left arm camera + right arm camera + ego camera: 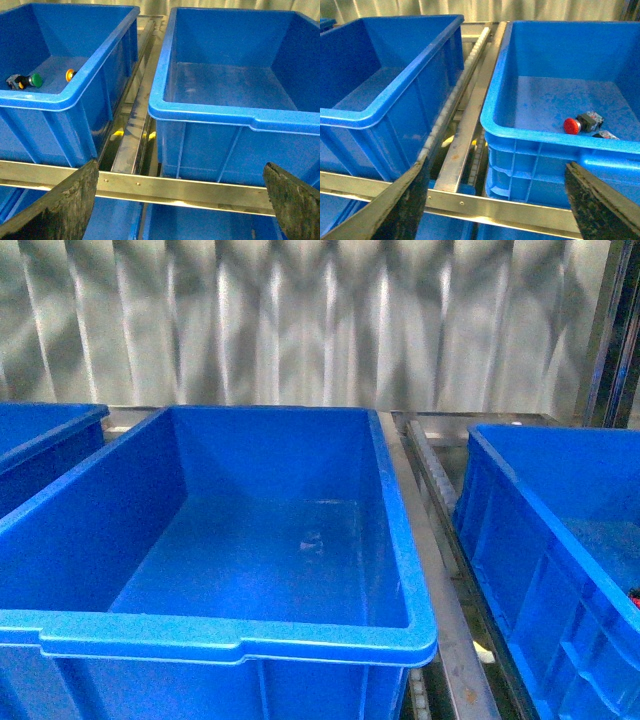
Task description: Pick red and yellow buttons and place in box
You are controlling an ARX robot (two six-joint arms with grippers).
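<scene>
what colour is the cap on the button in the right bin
Red, lying on the bin floor; the right wrist view shows it best.

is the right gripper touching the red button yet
Apart. The right wrist view shows the open right gripper outside the bin, its wall between it and the red button.

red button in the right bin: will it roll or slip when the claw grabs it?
Probably rolls: the red button lies on its side, and its cap looks round. The domed cap may slip under the fingers; the blockier dark body behind looks like the safer grip. It looks rigid and probably light.
</scene>
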